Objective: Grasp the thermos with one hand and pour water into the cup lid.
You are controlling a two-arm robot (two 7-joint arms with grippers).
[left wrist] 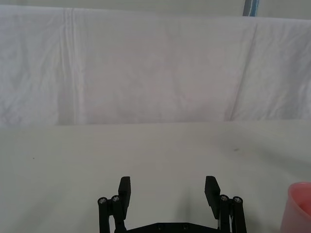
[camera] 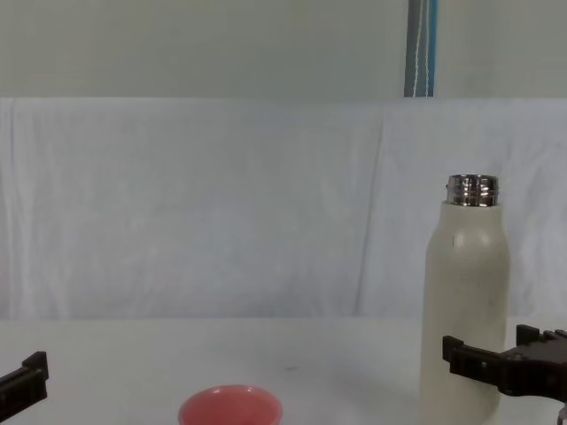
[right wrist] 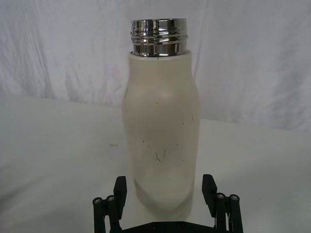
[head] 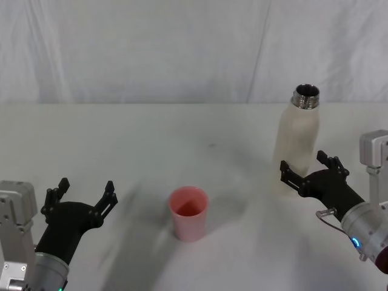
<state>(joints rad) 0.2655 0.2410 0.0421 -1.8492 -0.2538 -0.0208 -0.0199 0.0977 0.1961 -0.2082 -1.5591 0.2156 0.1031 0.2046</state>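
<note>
Upright cream-white thermos (right wrist: 160,131), cap off, steel neck bare, between spread right gripper (right wrist: 164,191) fingers.

Head view looks down on the table (head: 121,139), chest view low across it; both share the thermos (head: 297,142).

Upright uncapped thermos (head: 297,142), pink cup lid (head: 188,213) apart

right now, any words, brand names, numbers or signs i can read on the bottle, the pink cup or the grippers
None can be read.
thermos: plain cream body with only small scuff marks, bare steel neck, no label or logo.
cup lid: plain pink, no print.
right gripper, open around the thermos base: black fingers, no marking.
left gripper, open over the table: no marking.
</note>
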